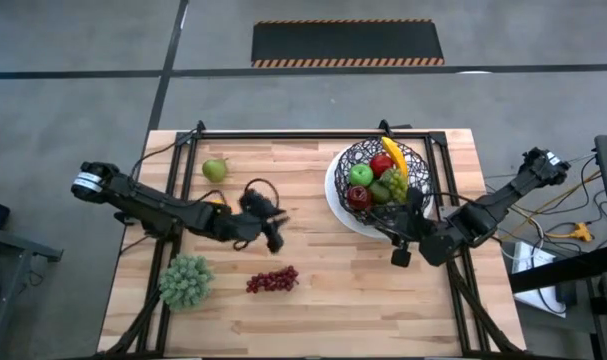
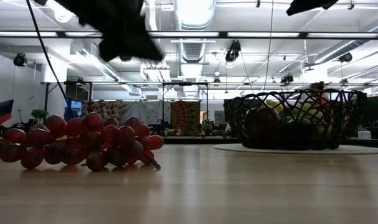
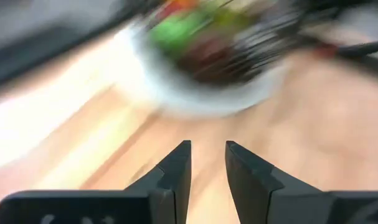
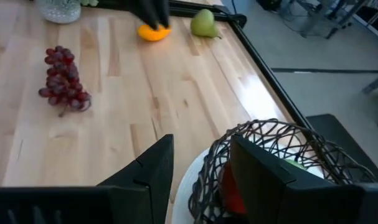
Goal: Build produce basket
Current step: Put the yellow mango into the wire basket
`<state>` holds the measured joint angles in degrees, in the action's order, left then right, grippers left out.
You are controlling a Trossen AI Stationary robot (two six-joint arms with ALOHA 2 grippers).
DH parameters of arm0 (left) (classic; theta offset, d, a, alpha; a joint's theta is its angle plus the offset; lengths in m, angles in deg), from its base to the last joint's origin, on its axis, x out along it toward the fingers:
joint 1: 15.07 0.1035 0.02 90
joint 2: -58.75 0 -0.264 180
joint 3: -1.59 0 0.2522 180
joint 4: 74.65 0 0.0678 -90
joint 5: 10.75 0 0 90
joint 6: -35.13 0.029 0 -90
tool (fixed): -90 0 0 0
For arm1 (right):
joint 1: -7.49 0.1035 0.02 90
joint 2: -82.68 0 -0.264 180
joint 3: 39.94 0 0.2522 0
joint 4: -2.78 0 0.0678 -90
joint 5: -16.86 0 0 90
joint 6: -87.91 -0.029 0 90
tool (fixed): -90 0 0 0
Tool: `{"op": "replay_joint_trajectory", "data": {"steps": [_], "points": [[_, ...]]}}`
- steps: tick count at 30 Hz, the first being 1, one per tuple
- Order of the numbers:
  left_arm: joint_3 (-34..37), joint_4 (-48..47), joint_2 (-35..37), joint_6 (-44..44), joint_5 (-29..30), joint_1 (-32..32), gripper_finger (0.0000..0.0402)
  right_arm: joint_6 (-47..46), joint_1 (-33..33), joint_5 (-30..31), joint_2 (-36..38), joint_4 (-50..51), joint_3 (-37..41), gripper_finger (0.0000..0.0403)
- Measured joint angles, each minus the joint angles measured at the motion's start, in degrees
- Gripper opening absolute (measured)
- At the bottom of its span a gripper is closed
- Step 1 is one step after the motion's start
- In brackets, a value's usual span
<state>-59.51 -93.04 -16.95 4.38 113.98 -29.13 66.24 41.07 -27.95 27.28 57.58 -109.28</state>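
Basket filled at the right, grapes and pear loose on the table.

I see the table with the wire basket upper right of centre, holding apples and a banana. My left claw hangs mid-frame, empty, fingers narrowly parted. My right claw sits at the basket's lower rim, parted, gripping nothing. The leafy bunch lies lower left, red grapes just right, the pear upper left.
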Motion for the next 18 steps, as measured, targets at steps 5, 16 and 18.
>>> {"op": "replay_joint_trajectory", "data": {"steps": [5, 16, 18], "points": [[-2.5, -32.8, -1.1, -24.3, 0.0, 4.1, 0.0081, -0.1, 0.5, 0.0, 0.0, -1.3, 1.7, 0.0148], [-5.8, -55.3, -1.3, 23.2, -18.7, 7.4, 0.0087, -0.2, 0.4, 0.0, 0.0, -3.3, 4.1, 0.0145], [-5.8, -59.0, -1.3, 26.4, -19.2, 7.5, 0.0100, 0.2, 0.4, 0.0, 0.0, -4.8, 4.8, 0.0146]]}}
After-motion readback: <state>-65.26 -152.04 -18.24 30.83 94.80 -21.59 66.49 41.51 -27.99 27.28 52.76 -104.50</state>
